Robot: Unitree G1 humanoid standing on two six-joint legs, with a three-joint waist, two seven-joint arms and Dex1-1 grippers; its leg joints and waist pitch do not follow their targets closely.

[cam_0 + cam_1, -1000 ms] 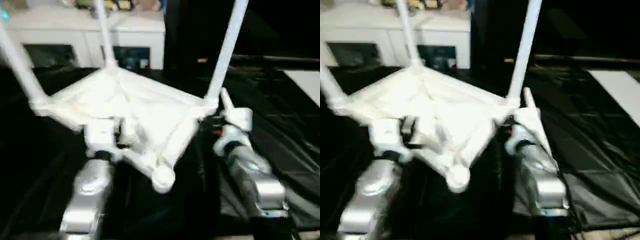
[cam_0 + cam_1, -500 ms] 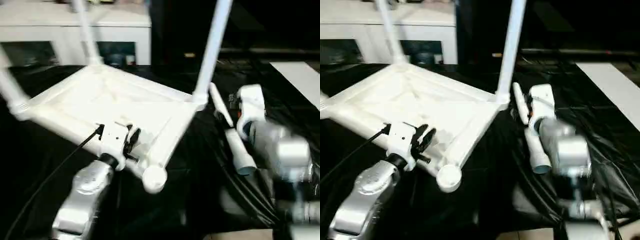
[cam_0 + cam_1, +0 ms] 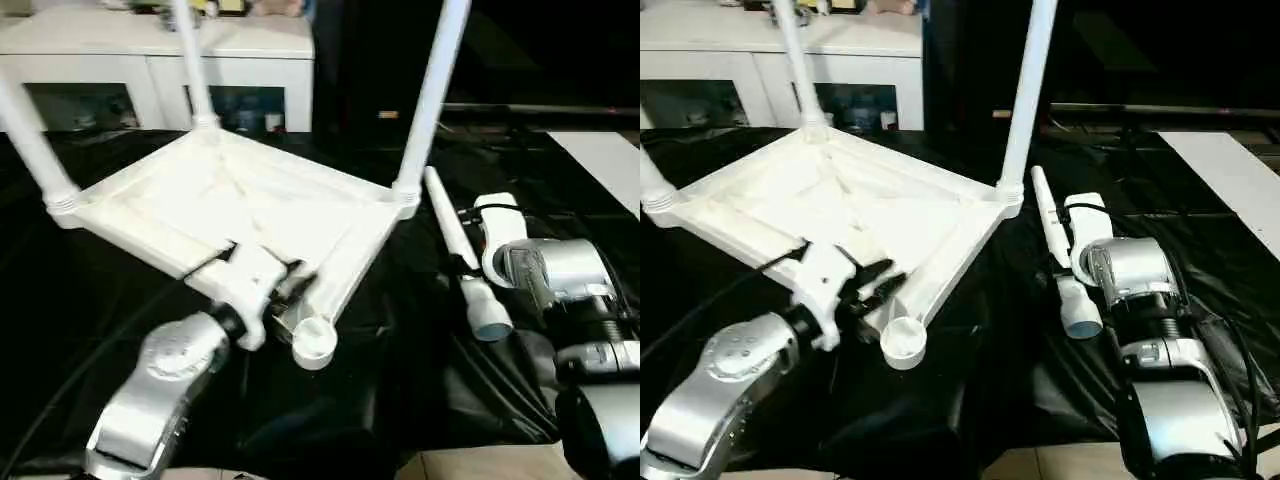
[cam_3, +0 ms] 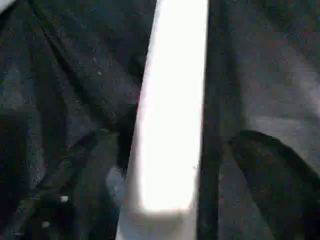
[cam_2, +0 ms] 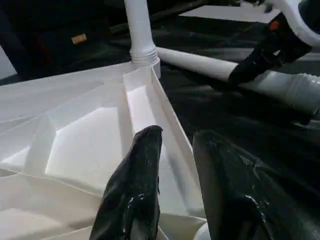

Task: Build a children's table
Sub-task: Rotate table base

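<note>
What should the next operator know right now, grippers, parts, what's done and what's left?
Left gripper: fingers clamped on the tabletop rim, beside the empty corner socket.
Right gripper: open, fingers either side of the loose leg, not yet closed.
Tabletop lies upside down on the black cloth; loose leg lies on the cloth beside it.
Done: three legs stand in their sockets.
Left: grasp the loose leg and fit it into the empty socket.

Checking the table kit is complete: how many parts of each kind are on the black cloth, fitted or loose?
Tabletop: 1
Legs standing in corner sockets: 3
Loose leg lying on the cloth: 1
Total: 5 parts
</note>
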